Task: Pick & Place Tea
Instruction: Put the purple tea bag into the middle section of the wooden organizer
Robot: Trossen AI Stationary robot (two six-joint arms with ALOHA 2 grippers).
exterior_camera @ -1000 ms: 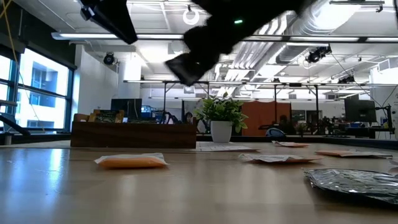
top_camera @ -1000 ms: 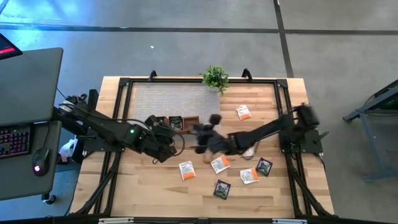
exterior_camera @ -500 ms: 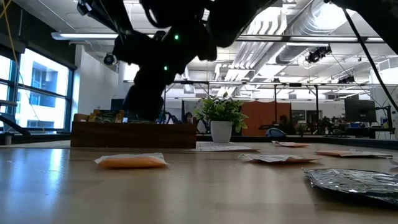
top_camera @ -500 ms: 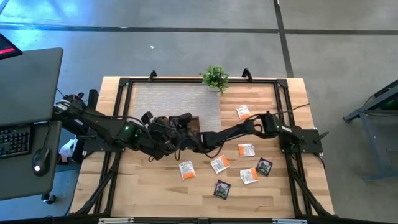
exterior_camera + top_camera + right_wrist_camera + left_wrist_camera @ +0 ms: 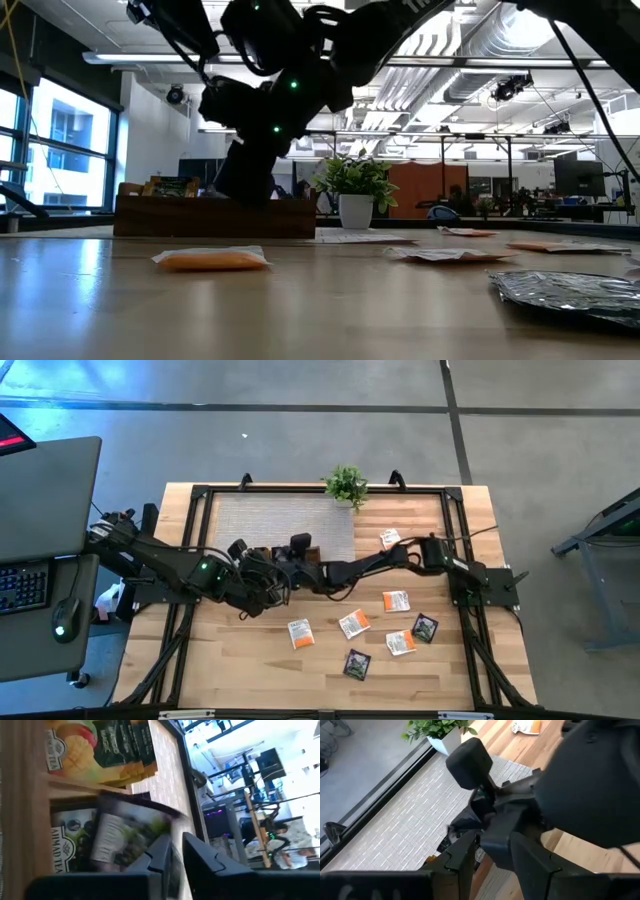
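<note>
The wooden tray stands at the table's middle left and shows as a brown box in the low view. Its compartments hold orange-and-white and dark tea sachets. My right gripper reaches over the tray, just opening to let go of a dark sachet with purple print. My left gripper hovers open just left of the tray, with nothing between its fingers. Several more sachets, orange and dark, lie flat on the table's near right. My right gripper is letting the dark sachet's edge go from between its two fingers. They come slanting down from the table's right side. The sachet stands out ahead of the fingers, over a tray compartment with like sachets, and it looks blurred.
A potted plant stands at the far edge, on the edge of a grey woven mat behind the tray. One orange sachet lies apart at the far right. A black frame runs around the table.
My right gripper has swung from above the loose sachets toward the table's left, sinking and rolling, and now stands over the tray. My left arm has kept still.
</note>
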